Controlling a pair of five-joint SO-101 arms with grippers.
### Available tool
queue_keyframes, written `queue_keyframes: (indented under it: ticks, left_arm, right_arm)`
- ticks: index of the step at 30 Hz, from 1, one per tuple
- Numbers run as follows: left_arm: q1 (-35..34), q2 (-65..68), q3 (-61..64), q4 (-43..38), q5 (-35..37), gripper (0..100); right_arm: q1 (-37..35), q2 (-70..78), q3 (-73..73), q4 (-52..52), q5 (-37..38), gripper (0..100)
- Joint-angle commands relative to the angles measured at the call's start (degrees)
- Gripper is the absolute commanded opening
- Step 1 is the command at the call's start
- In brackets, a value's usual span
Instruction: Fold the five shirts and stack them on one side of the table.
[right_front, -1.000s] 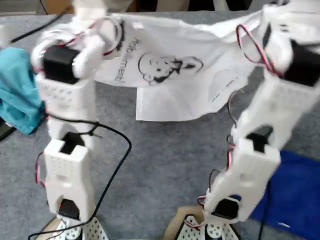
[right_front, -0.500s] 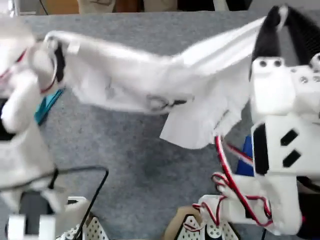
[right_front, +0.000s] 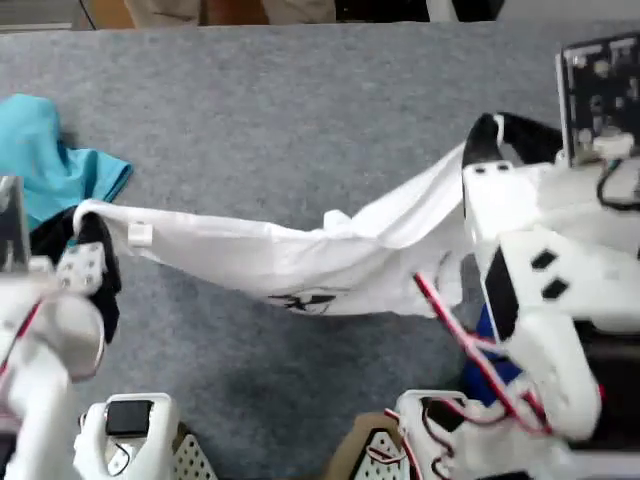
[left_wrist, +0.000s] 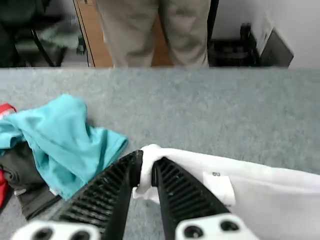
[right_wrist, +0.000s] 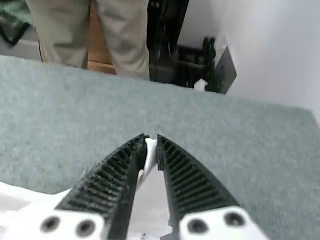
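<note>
Lying nearest, beside the right arm's base: blue cloth (right_front: 490, 380), partly hidden by the arm.

Stretching a white shirt (right_front: 300, 265) across the middle of the grey table (right_front: 300, 100), strung between both grippers and sagging at the centre. Showing a dark print on the lower fold and a small tag near the left end. Not showing whether the lower fold is touching the table.

Pinching the left end with the left gripper (left_wrist: 145, 160), jaws closed on a bunched corner of the shirt (left_wrist: 260, 190), cloth bulging out past the tips. In the high view, sitting low at the left with that gripper (right_front: 90, 235).

Clamping the right end with the right gripper (right_wrist: 150, 142), jaws pressed together on a thin edge of the shirt (right_wrist: 147, 195). In the high view, holding that gripper (right_front: 490, 135) farther back than the left one.

Lying farther off, at the table's left: a crumpled teal shirt (left_wrist: 65, 135), also seen from above (right_front: 40, 160), resting on a dark garment (left_wrist: 20, 175), with a bit of red cloth (left_wrist: 4, 110) just beside.
</note>
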Motion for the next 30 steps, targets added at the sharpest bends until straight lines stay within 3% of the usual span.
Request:
queue_keyframes:
  ticks: [1, 8, 15, 21, 26, 30]
  left_arm:
    - [-0.4, 2.0, 0.2, -1.9, 0.8, 2]
    - [-0.4, 13.3, -10.3, 2.6, 5.4, 2]
    - [-0.5, 19.9, -24.9, 7.1, 6.6, 2]
    - [-0.5, 19.8, -27.0, 7.1, 6.2, 2]
    - [-0.4, 19.8, -27.3, 7.0, 6.2, 2]
    - [-0.4, 19.6, -28.0, 7.0, 6.2, 2]
  right_arm:
    - [-0.2, -6.4, -8.3, -1.1, 3.0, 0.8]
    - [-0.9, -4.0, -11.9, -10.3, 11.7, 0.7]
    - [-9.1, -3.9, -12.7, -19.5, 19.6, 0.7]
    - [-9.0, -4.4, -13.3, -22.7, 19.9, 0.6]
    - [-5.8, -4.4, -11.1, -14.9, 20.6, 0.5]
    - [-3.9, -4.4, -12.6, -15.4, 17.3, 0.5]
